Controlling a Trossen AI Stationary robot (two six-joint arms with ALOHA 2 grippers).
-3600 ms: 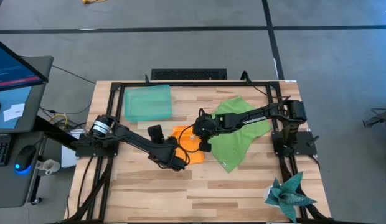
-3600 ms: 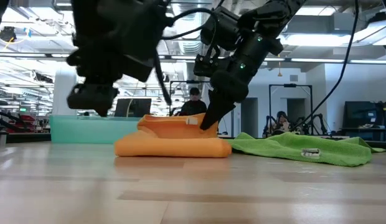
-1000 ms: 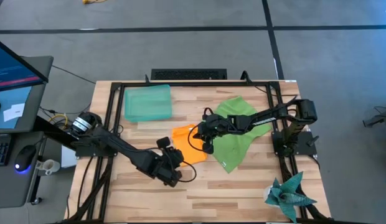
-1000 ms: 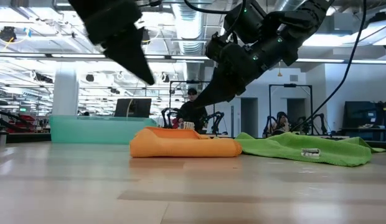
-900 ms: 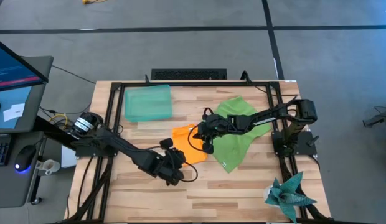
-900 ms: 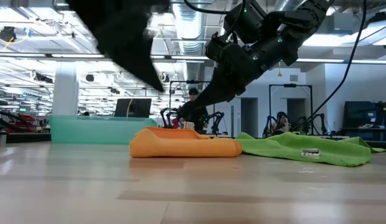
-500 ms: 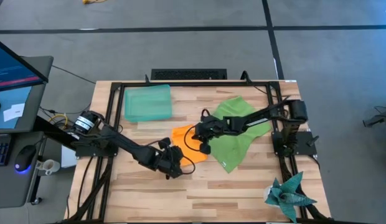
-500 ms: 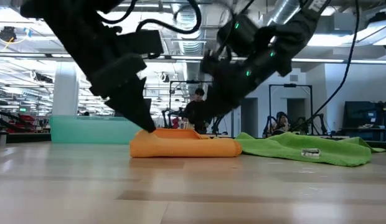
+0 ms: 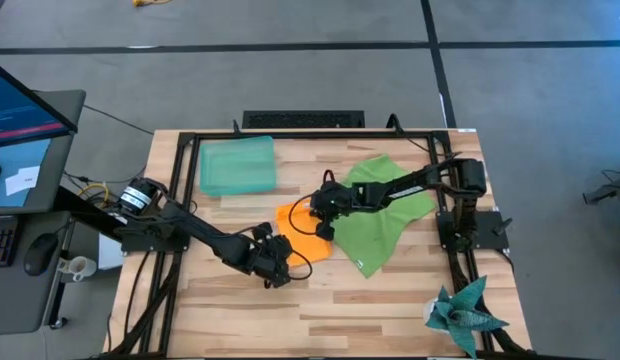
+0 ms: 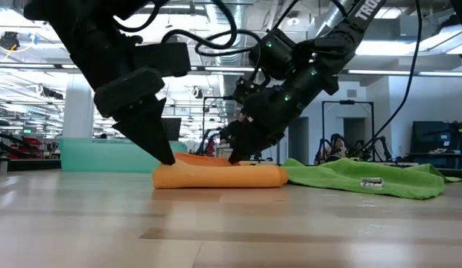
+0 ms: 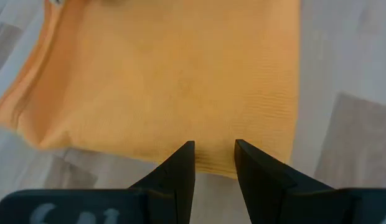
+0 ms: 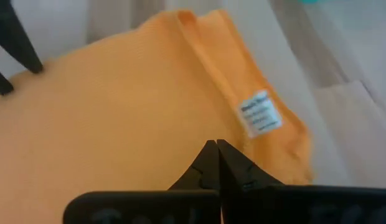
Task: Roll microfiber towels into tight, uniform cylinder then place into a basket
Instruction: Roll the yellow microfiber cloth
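Note:
The orange towel (image 9: 306, 236) lies folded flat at the table's middle, a low pad in the low view (image 10: 223, 176). My left gripper (image 9: 285, 260) stands open at the towel's near left end (image 10: 168, 158), its fingertips over the near edge (image 11: 213, 149). My right gripper (image 9: 317, 222) is shut and comes down on the towel's far side (image 10: 235, 158), close to the white label (image 12: 260, 112). The green towel (image 9: 385, 222) lies spread and rumpled to the right, under the right arm. The basket (image 9: 237, 165) stands at the far left. My left gripper sets both fingertips (image 11: 185, 152) on the orange towel's top, just inside its near folded edge (image 11: 211, 163). The fingers slant down from the near left, with cloth showing in the gap between them. The towel lies flat on the table. My right gripper presses its shut fingertips (image 12: 211, 155) on the towel's top layer (image 12: 180, 140), near the far edge and beside the label. The fingers slant down from the table's right. No cloth shows between them, and the towel stays flat on the table.
A spiky teal star-shaped object (image 9: 462, 310) sits at the near right corner. A black frame (image 9: 180, 160) runs along the table's left, far and right sides. Bare wood (image 9: 290, 310) lies near the front edge.
My left gripper has come down and toward the near edge, onto the orange towel's near left end. My right gripper has sunk and gone a little toward the left, onto the towel's far side. The towel has shifted a little to the right, and its raised far part has sunk.

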